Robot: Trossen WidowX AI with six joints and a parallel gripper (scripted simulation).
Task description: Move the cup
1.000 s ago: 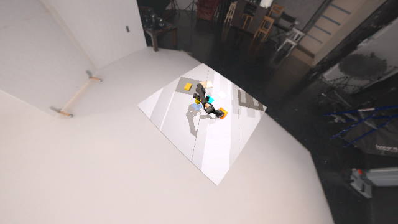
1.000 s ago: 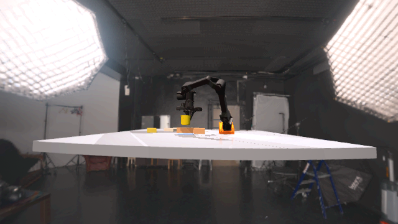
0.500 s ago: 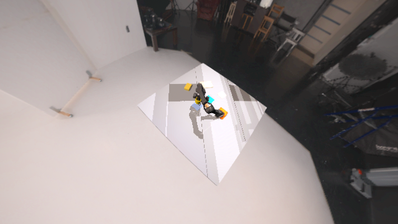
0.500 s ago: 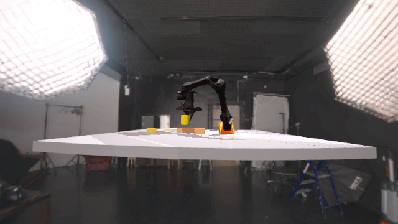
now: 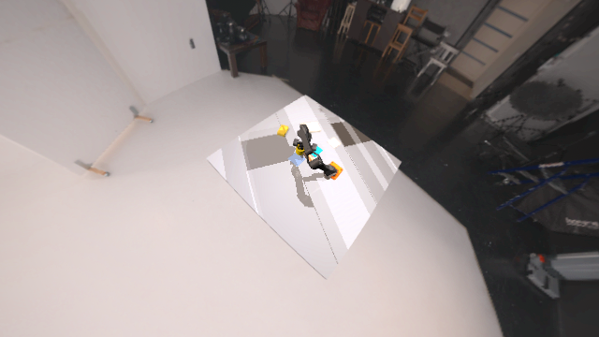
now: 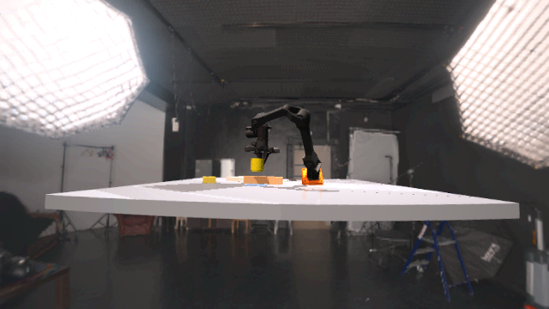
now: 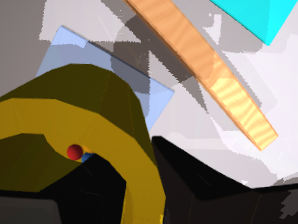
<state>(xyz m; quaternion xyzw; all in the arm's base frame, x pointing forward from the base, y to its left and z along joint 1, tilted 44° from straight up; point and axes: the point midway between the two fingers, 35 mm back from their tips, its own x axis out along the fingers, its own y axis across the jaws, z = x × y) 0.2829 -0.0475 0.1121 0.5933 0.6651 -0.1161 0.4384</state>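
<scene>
Two bright gridded lights [image 6: 64,64] flank a dark-walled room with a blue stepladder [image 6: 437,253] and glossy dark floor [image 5: 299,56] [image 6: 193,266].
</scene>
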